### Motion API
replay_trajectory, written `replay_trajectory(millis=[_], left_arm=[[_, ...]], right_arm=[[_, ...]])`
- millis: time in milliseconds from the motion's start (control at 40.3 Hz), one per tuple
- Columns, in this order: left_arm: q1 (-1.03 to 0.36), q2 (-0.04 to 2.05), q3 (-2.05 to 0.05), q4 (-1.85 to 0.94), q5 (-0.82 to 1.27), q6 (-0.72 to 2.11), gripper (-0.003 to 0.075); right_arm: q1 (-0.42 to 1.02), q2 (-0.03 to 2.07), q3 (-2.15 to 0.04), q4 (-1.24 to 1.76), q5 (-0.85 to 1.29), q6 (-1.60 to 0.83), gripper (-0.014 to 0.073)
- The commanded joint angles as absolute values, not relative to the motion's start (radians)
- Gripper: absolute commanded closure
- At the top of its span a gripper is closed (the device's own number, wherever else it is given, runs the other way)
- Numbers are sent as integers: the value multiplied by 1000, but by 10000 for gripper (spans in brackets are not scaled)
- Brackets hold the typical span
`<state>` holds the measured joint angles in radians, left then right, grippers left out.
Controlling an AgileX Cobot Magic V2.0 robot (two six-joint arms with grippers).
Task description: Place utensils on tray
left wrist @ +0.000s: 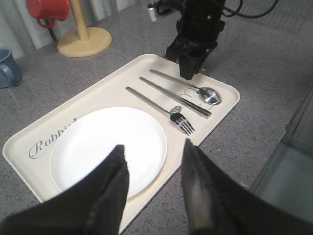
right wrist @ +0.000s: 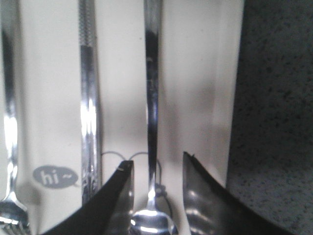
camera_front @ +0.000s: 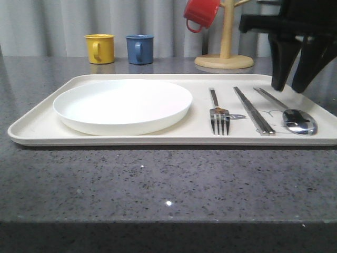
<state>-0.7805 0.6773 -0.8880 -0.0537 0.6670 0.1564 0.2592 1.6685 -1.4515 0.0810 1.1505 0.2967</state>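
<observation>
A fork [camera_front: 219, 117], paired chopsticks [camera_front: 254, 110] and a spoon [camera_front: 293, 116] lie side by side on the cream tray [camera_front: 37, 128], to the right of a round white plate [camera_front: 122, 105], apparently set out as a place setting. The right gripper [camera_front: 290, 84] hovers just above the spoon's handle, fingers parted and empty, seemingly having let it go. The left gripper [left wrist: 152, 166] hangs near the plate's edge, jaws partly open, holding nothing. Grey script on the tray reads "Rabbi…", partly covered by the plate; a speech bubble [right wrist: 55, 176] beside the fork says "hi~".
</observation>
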Motion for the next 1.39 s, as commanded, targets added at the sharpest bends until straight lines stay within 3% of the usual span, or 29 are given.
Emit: replay_trajectory(millis=[0,297,867,1239,1363], left_arm=[[-789,677,-912,-63,582,151,460],[-789,677,-912,-63,582,151,460],[-789,677,-912,-63,582,151,460],[-789,677,-912,-63,576,151,460],[-789,677,-912,-63,572,151,460]], right_arm=[[254,1522,-1476,75,1154,205,309],[254,1190,-1393,74,1123,44,314],[254,414,-898,49,1037,16,317],[254,317,-845,51,1020,16,319],[254,317,-845,51,1012,16,412]])
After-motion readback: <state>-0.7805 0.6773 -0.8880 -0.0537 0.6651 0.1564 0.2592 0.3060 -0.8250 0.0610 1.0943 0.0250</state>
